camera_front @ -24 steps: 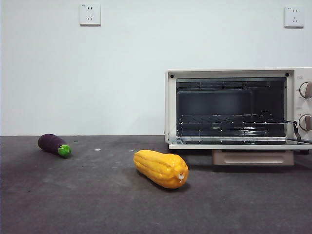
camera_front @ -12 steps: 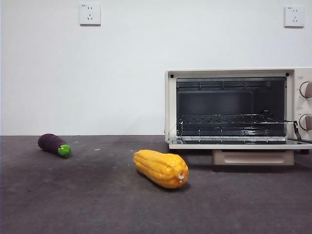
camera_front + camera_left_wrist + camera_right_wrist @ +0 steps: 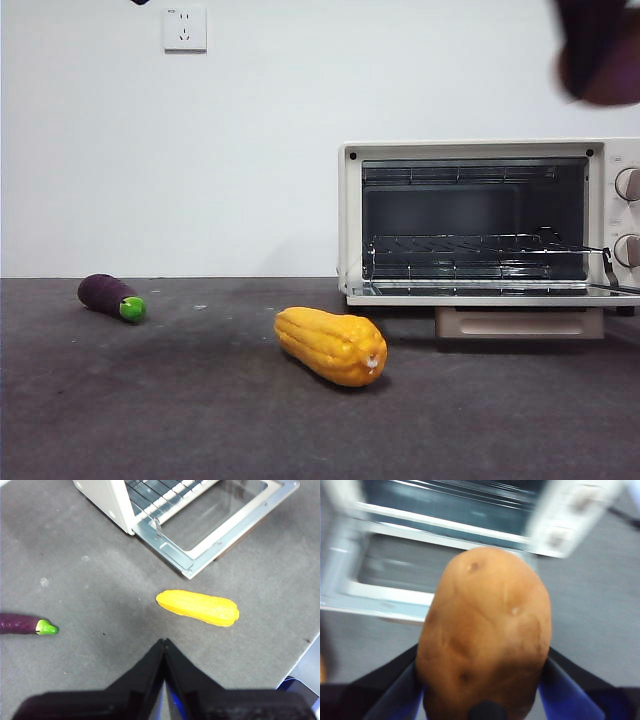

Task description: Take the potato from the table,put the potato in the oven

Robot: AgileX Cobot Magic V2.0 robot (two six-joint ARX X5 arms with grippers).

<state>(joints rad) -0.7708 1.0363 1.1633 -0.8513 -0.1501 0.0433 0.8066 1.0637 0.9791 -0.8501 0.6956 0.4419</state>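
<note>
Now a dark blur has come in at the top right of the front view: the right claw [image 3: 482,700], clenched around the potato [image 3: 485,640], high above the open oven [image 3: 480,225]. The left claw [image 3: 164,647] hangs pressed closed over the worktop [image 3: 180,400], near the yellow vegetable [image 3: 332,345].

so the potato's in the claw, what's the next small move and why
Probably lower the right claw with the potato toward the oven opening: in the front view it hangs blurred above the top right corner, the door is down and the rack is bare.
</note>
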